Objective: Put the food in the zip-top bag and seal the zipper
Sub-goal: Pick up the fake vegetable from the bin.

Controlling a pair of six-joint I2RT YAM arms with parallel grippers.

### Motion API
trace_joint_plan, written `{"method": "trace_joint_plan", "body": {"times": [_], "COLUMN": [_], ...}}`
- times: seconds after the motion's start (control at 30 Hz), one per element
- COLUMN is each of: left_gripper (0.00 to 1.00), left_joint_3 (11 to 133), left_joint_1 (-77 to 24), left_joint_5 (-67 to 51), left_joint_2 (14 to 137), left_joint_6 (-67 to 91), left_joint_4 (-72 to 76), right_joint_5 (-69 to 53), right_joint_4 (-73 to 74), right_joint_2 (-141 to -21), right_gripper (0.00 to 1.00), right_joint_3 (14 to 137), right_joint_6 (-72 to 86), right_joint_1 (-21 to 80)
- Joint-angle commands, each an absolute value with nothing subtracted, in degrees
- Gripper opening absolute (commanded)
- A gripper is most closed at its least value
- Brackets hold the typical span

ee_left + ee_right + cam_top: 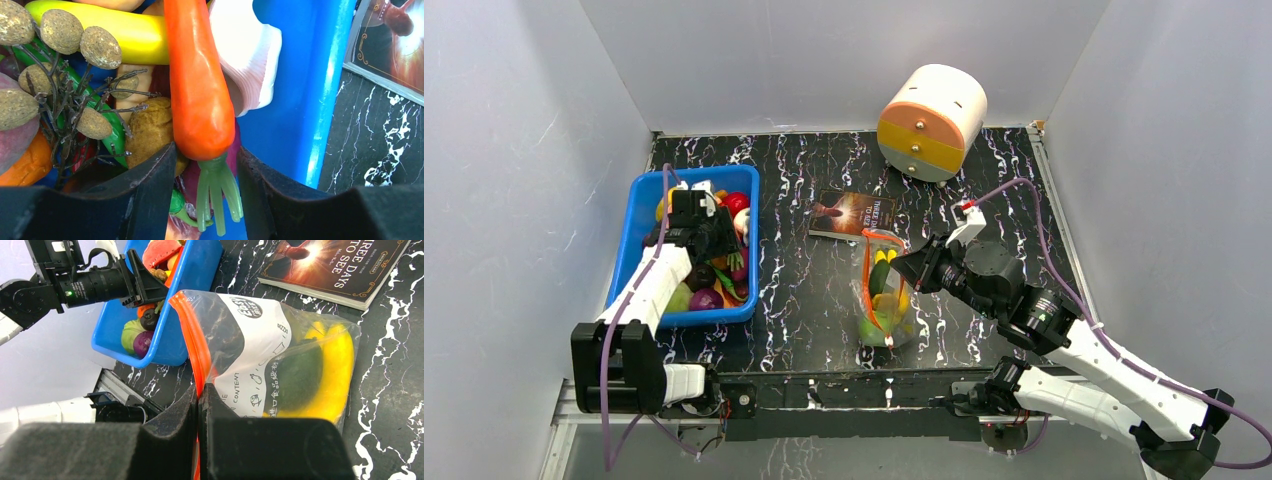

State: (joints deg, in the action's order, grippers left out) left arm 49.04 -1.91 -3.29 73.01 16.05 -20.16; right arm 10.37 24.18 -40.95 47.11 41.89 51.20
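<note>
Two pincers, two jobs: right pincer (199, 390) is closed tight on the red-orange zipper (186, 325) strip, holding the mouth edge of the zip-top bag (260, 340) raised while its bottom appears to rest on the bench (804, 290), between the blue bin (631, 250) and the right arm, near the book (852, 215); a yellow banana (340, 365) and a dark green piece (300, 375) lie inside it; left pincer (206, 154) is down in the bin among the food, jaws parted to about the width of the orange carrot (200, 90), one finger at each flank of its stalk end; cannot tell whether they bear on it or only straddle it. Judgement: step in hand is picking the carrot. To do it well, close squarely across the thick end above the green stalk, not on the stalk, lift straight up so the twiggy brown cluster (60, 40) alongside is not dragged out, and hold the bag mouth wide on the right side. Hard to read: how far the bag mouth gapes, the slider, whatever lies under the carrot; the left wrist view is cropped by its own fingers, and the bin's contents blur together from above
</note>
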Motion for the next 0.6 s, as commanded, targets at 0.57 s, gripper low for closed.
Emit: {"method": "trace_joint_plan", "body": {"times": [0.57], "left_gripper": [0.31], "left_joint_3": [48.5], "left_joint_1": [-1.4], "left_joint_5": [-5.5], "left_joint_2": [71.9], "left_joint_6": [16.3], "left_joint_4": [-22.1], "right_joint_5": [11.5], "right_joint_4": [20.6], "right_joint_2": [-39.6], "right_gripper": [0.0], "right_joint_3": [48.0], "right_joint_6": [41.2], "right_joint_1": [51.0]}}
